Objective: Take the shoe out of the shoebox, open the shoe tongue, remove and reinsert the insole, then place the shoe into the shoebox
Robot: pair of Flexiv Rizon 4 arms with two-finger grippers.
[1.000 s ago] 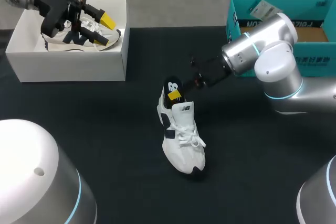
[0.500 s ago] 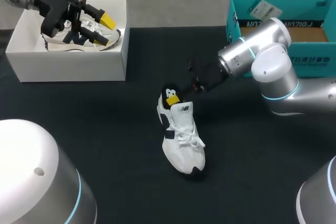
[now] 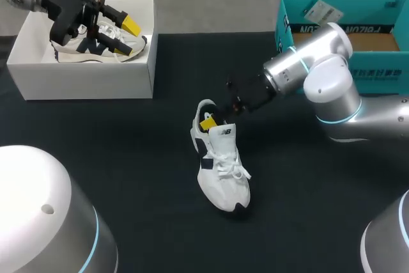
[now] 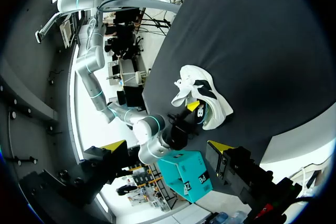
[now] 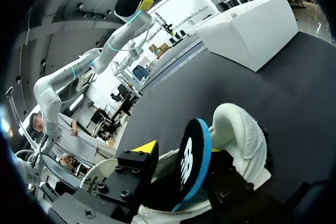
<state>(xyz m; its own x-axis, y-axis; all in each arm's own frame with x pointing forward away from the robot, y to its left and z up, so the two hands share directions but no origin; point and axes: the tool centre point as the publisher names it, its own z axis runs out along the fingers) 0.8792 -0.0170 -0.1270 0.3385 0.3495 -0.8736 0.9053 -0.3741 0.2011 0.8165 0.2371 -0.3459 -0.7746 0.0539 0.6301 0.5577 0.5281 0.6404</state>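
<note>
Shoe: desk middle, upright on its sole, collar facing up for access.
Left pincer: released, parked above the far-left-corner shoebox.
Right pincer: in the collar, grasping the insole, apparently reseating it.

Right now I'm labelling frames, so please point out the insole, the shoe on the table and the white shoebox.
insole [image 5: 190, 160], right wrist view, its black face.
shoe [image 3: 227, 164], head view, its laces.
white shoebox [image 3: 83, 81], head view, its front wall.
</note>
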